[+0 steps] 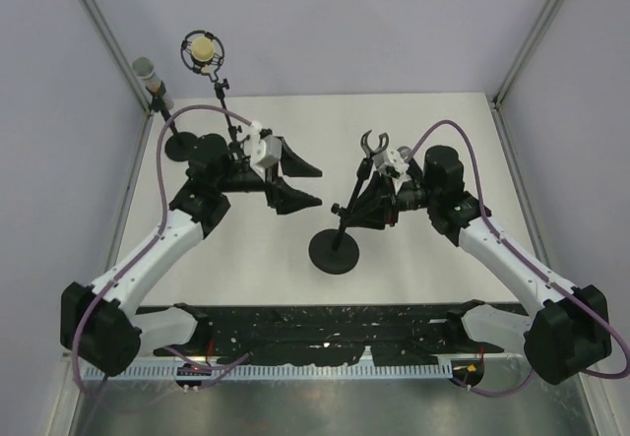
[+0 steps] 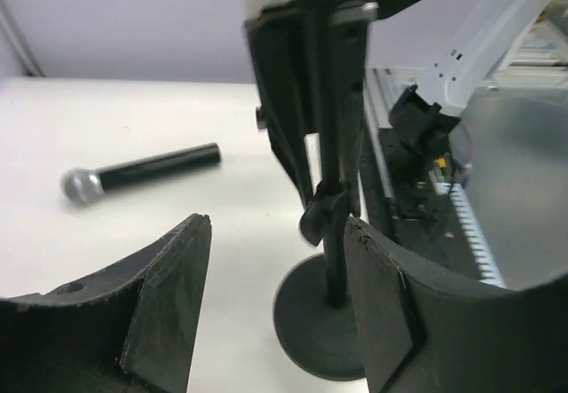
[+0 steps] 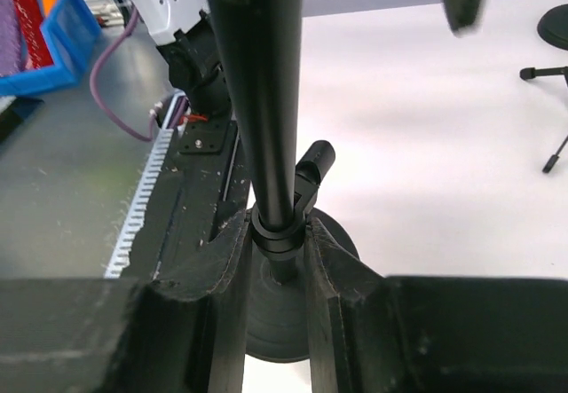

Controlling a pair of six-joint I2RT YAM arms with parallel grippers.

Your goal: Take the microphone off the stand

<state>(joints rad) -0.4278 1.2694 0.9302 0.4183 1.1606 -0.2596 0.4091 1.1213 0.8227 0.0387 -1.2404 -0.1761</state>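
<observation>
The microphone (image 2: 142, 171), likely rigid, smooth and roll-prone, lies ahead-left of the released left gripper (image 2: 277, 233), best pinched mid-handle, while the right gripper (image 3: 280, 242) clamps the stand (image 3: 257, 82)

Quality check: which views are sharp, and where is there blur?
Top external: sharp, evenly lit, only faint shadow around the stand. Left wrist: the left gripper, open, looms close and soft; the microphone on the table is legible. Right wrist: the pole, near the lens, is blurred above the right gripper clamping it.

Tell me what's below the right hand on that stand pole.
The stand's round base, resting on the table. In the wrist view the fingers cover its near part.
</observation>
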